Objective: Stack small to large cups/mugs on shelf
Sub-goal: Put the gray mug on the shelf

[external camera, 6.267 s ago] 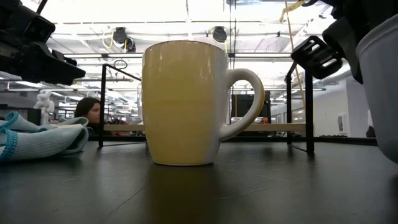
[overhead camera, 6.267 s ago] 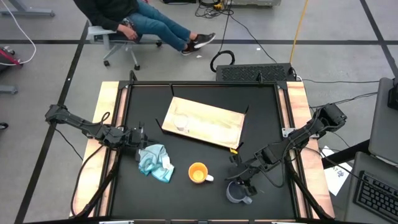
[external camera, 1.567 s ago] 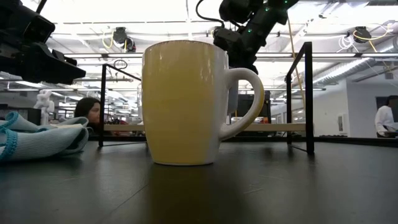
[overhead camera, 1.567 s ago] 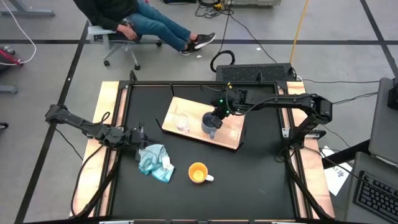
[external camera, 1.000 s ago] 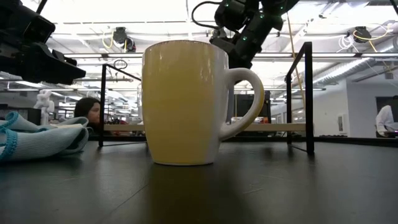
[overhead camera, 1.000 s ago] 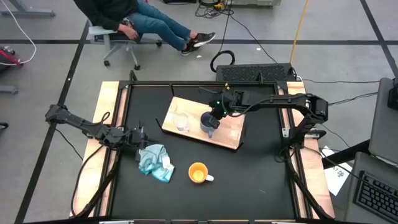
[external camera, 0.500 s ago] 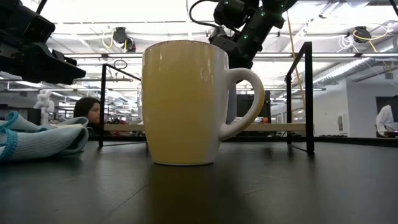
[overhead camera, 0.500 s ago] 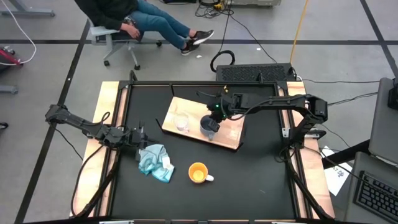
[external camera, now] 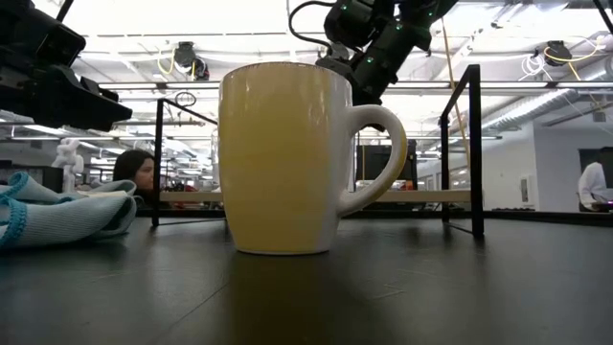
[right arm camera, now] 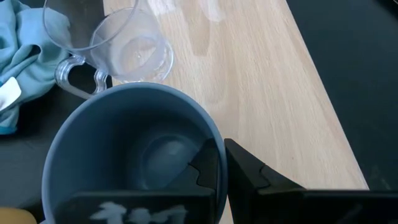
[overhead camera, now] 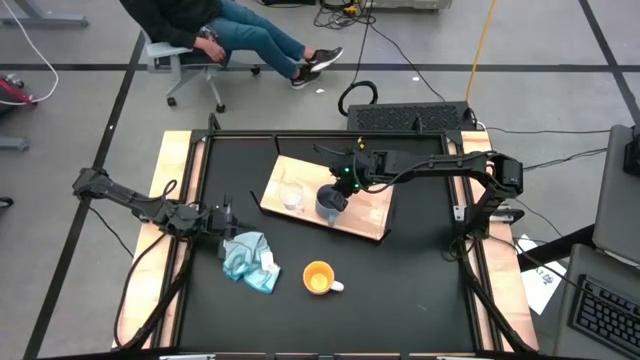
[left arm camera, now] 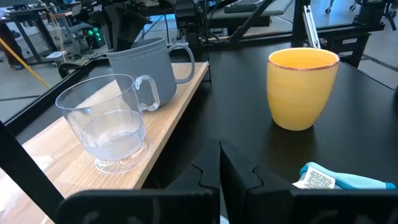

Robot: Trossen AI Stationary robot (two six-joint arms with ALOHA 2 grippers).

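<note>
Cloth: a crumpled light blue cloth [overhead camera: 250, 259] lies on the black tabletop [overhead camera: 420, 290] toward its left front, with a small white label showing in the left wrist view.
Tabletop frame: a thin black frame [overhead camera: 330, 134] runs along the far edge, with upright posts visible in the low view.
Person near: someone in a dark top and blue jeans [overhead camera: 215, 25] sits on a wheeled office chair [overhead camera: 185, 65] beyond the far left corner, legs stretched out.
Person far: in the low view, a person in white [external camera: 596, 187] stands at the right of the room.
Floor: a coiled black cable [overhead camera: 358, 95] lies behind the tabletop.
Keyboard: a keyboard [overhead camera: 605, 315] sits at the far right.
</note>
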